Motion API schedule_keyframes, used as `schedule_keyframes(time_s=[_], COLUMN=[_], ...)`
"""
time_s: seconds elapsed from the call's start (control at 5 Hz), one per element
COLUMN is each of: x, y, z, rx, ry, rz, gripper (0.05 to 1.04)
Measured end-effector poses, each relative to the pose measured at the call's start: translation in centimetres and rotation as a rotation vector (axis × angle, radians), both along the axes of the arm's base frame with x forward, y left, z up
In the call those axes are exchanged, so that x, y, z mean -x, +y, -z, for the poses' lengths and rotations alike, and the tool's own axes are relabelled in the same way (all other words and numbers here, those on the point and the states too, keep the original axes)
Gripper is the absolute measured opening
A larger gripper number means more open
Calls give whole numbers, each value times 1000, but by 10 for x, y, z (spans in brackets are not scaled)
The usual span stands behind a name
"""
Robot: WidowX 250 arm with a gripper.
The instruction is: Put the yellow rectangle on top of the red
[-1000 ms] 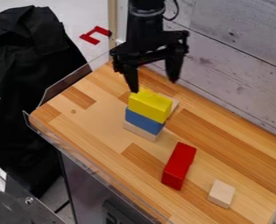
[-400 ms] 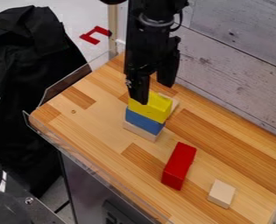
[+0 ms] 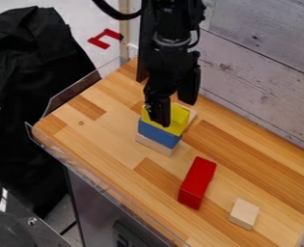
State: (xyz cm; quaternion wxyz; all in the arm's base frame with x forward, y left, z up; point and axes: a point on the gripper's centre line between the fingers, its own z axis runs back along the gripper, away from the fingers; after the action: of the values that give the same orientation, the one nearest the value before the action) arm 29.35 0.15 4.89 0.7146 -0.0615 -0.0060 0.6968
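- Yellow rectangle [image 3: 179, 118], at frame centre atop a blue block [image 3: 159, 134], is partly covered by the gripper [image 3: 176, 114].
- Black cloth [image 3: 28, 106] is seen at left, then the wooden tabletop [image 3: 109, 130], red block [image 3: 197, 182] at lower centre, pale block [image 3: 243, 213] at lower right, plank wall [image 3: 264, 62] at upper right.
- Gripper fingers are held apart; whether anything is touched cannot be told.

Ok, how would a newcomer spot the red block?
On the wooden tabletop, find the yellow-topped stack. Between it and a small pale block lies the red block, long and flat on the wood. Unlike its neighbours, it's red all over.
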Motion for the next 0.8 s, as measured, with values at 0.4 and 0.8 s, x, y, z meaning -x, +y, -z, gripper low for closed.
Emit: schedule_keyframes(time_s=[0.4, 0.8], x=[-5, -7], y=[8, 19], z=[9, 30], rx=[-39, -31], ry=[40, 96], rz=[10, -8], gripper=[998, 840])
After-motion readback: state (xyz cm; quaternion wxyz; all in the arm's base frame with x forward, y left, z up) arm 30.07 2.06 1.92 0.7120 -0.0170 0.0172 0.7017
